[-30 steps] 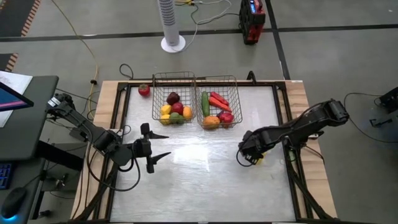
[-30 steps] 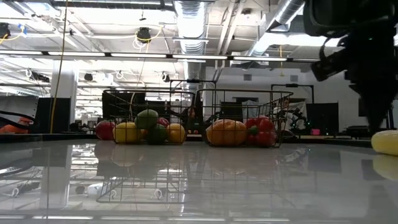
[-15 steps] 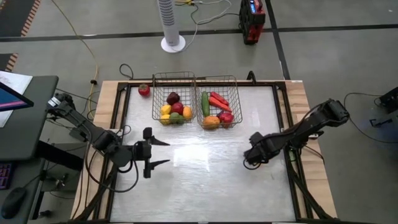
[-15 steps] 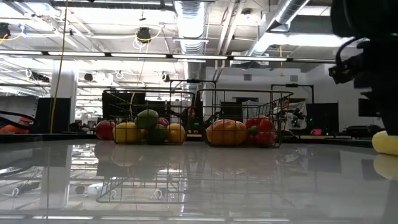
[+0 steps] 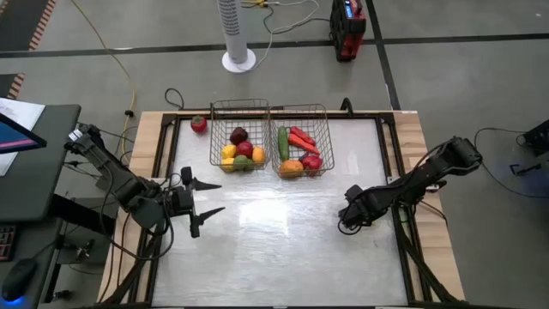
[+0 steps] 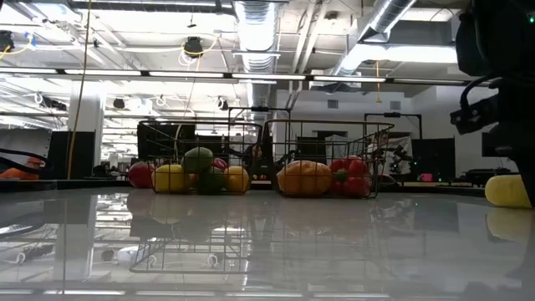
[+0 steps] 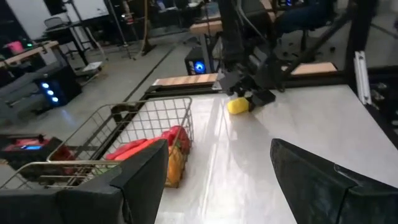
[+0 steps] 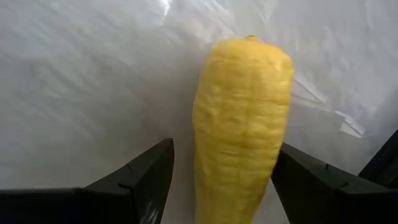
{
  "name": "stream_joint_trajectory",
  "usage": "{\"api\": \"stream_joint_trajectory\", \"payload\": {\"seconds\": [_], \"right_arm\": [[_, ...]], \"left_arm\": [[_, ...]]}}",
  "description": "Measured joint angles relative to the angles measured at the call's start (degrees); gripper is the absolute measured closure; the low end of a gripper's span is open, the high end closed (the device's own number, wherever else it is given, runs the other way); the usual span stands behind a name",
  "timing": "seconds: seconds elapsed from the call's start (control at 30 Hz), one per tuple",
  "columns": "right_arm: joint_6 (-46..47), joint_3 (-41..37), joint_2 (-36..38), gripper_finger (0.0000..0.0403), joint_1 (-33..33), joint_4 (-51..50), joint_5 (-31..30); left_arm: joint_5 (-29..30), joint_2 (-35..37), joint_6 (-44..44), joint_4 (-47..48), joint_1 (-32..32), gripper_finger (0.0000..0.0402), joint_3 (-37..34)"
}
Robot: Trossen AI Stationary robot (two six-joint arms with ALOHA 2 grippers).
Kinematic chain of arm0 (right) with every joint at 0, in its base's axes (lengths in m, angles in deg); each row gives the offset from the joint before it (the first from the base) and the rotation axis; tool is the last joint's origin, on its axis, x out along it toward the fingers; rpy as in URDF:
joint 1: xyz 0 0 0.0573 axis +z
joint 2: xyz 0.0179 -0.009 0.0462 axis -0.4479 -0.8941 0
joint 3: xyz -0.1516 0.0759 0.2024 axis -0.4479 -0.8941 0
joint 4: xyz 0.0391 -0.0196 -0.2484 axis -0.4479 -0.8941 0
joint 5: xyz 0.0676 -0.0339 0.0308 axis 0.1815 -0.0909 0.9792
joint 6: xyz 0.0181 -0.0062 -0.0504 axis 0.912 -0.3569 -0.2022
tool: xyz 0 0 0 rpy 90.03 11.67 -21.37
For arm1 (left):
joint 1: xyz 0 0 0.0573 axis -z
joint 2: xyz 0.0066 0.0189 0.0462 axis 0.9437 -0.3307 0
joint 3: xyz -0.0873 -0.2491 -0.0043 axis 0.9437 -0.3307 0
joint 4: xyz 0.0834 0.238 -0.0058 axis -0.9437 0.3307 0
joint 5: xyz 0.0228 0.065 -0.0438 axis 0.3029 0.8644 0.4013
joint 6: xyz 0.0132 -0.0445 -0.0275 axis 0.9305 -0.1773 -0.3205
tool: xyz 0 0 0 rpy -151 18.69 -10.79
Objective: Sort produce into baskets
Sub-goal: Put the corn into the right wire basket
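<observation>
1. Lying on the table [image 5: 283, 249] directly under the right gripper [image 8: 217, 186], the yellow corn-like piece [image 8: 242, 118] sits between the two open fingers [image 8: 140, 180], with a gap on one side only; the fingers have hold of nothing yet.
2. Its surface shows rows of small bumps, so I judge it is a light, stiff plastic toy. It is long and rounded, so it can roll or slip out if it is pinched near one end.
3. The best place to take hold seems the middle of its length, across the narrow width, as the fingers stand now.
4. In the left wrist view the same yellow piece [image 7: 239, 106] lies just at the tip of the right gripper [image 7: 258, 93], well apart from the baskets.
5. Away from the right gripper, at the far edge of the table, stand the left basket [image 5: 216, 129] and the right basket [image 5: 324, 129], both already filled with produce.
6. One red piece [image 5: 199, 124] lies outside, just beside the left basket.
7. The left gripper [image 5: 202, 197] waits at the other side of the table, fingers spread wide and empty.
</observation>
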Motion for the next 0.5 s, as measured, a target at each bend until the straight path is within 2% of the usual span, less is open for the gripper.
{"api": "stream_joint_trajectory", "payload": {"seconds": [0.17, 0.27, 0.5], "right_arm": [[-1.46, 0.04, 0.04, 0.0123, 0.0, 0.39, -0.02], [-3.02, 0.04, 0.04, 0.0138, -0.02, 0.9, -0.04], [-6.54, 0.16, 0.03, 0.0234, -0.11, 1.63, -0.07]], "left_arm": [[-1.67, -0.46, 0.24, 0.36, 0.49, 0.0132, 0.0], [-1.65, -0.48, 0.26, 0.42, 0.46, 0.0132, 0.0], [-1.52, -0.48, 0.3, 0.45, 0.47, 0.0132, 0.0]]}}
